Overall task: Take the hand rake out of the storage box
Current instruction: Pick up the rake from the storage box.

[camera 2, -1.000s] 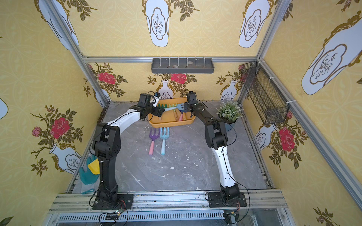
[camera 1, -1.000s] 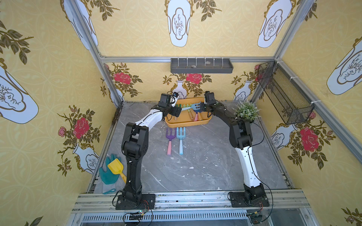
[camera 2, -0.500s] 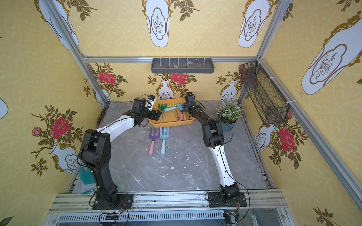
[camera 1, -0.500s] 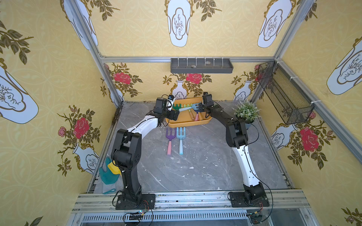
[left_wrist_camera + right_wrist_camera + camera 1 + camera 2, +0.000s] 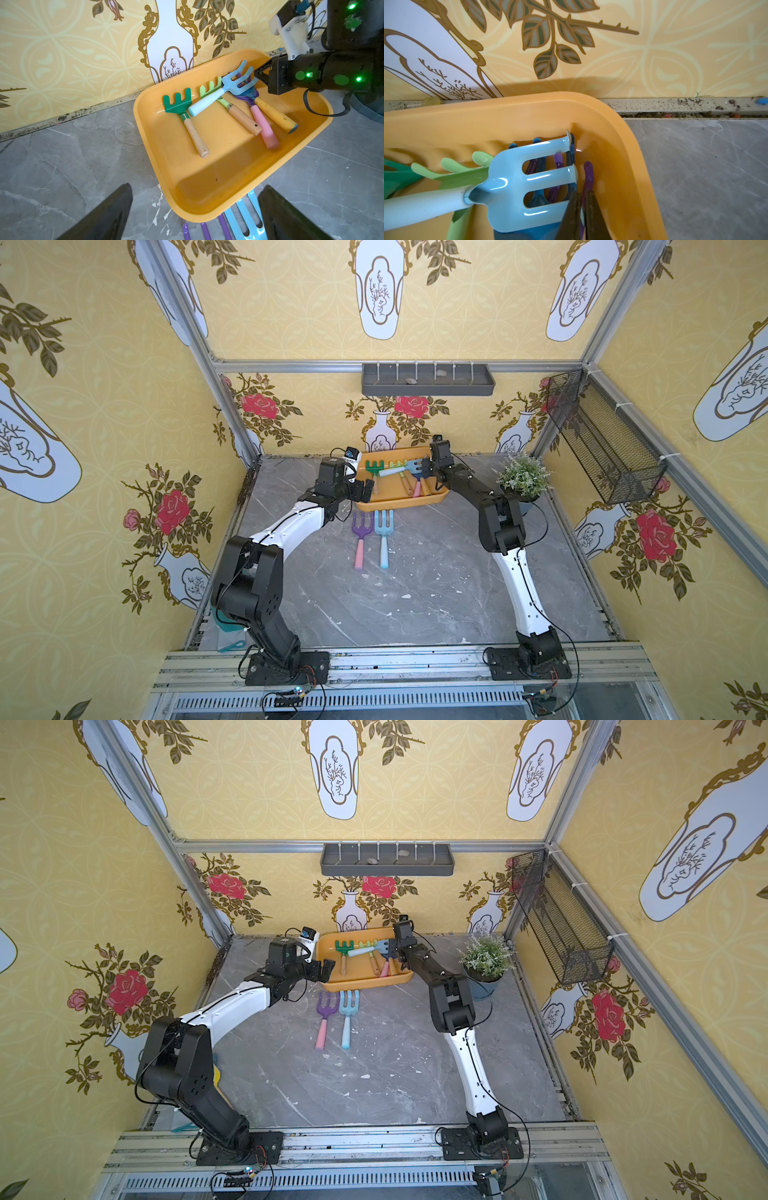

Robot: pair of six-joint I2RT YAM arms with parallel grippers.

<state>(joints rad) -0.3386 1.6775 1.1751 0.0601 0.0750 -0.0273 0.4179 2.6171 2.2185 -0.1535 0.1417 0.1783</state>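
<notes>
Right gripper [image 5: 582, 199] is clenched on an outer tine of the pale-blue rake [image 5: 508, 187], right at the tine tip. A thin sliver of blue shows between the fingers [image 5: 571, 216]. The grip sits in the far-right corner of the box [image 5: 207, 191], close to its wall.

From the claw the rake runs toward the box's left edge. Its long axis is roughly parallel to the far edge, with the head at the claw and the handle pointing left. The head lies over a purple tool [image 5: 588, 174] and a dark-blue tool [image 5: 529, 233]. The shaft crosses the light-green rake [image 5: 242, 119], and the handle end is just beside the green rake [image 5: 177, 102].

Left gripper [image 5: 197, 186] is released, jaws wide, holding nothing, outside the box at its near-left corner. It's nearer the handle end, but the right arm has the rake.

Purple fork [image 5: 360, 534] and blue fork [image 5: 384, 534] lie on the table [image 5: 415, 593], just off the box's near edge.

My read: the pinch is at one extreme end, so the whole length hangs off it. A lift likely tips handle-down and could drag the green rake or slip. Go straight up first, then clear the near edge.
</notes>
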